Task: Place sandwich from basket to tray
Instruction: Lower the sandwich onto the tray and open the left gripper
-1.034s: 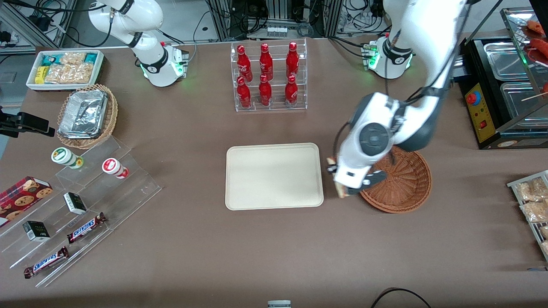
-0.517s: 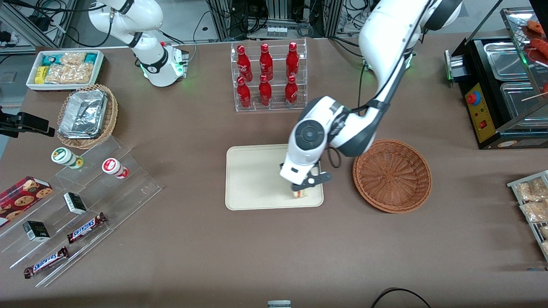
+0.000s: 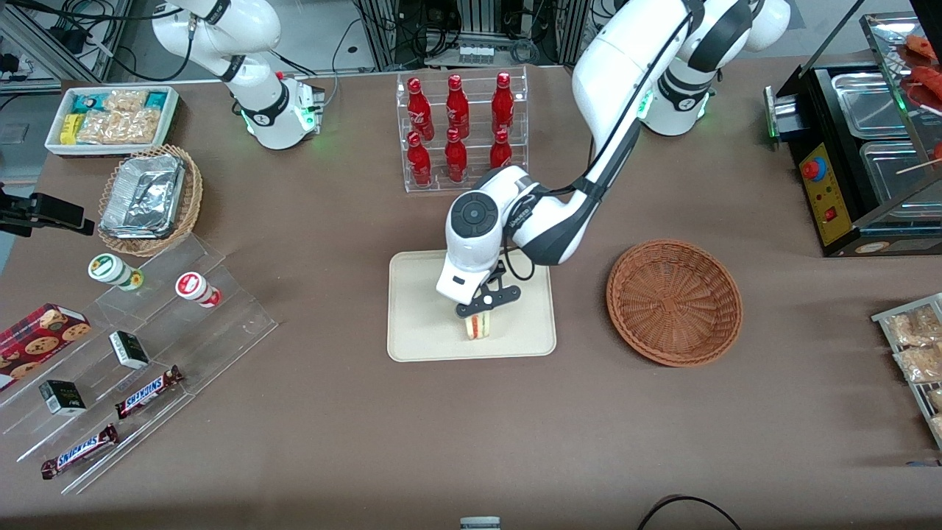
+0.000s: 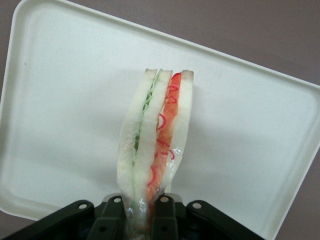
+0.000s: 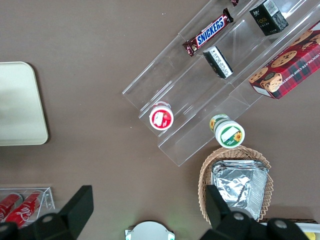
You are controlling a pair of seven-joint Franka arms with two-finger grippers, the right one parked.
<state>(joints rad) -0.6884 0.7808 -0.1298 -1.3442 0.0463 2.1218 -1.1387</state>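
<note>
Moved from basket (image 3: pixel 674 302) to above tray (image 3: pixel 419 335), gripper (image 3: pixel 480 315) points down, fingers (image 4: pixel 112 220) clamped on sandwich (image 4: pixel 155 150).

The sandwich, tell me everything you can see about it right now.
The sandwich is a thin wedge of pale white bread slices with a green layer and a red layer showing along its cut edge, under a clear glossy wrap. It stands on edge, pinched at one end by the pincer, above the cream tray, clear of the basket.
</note>
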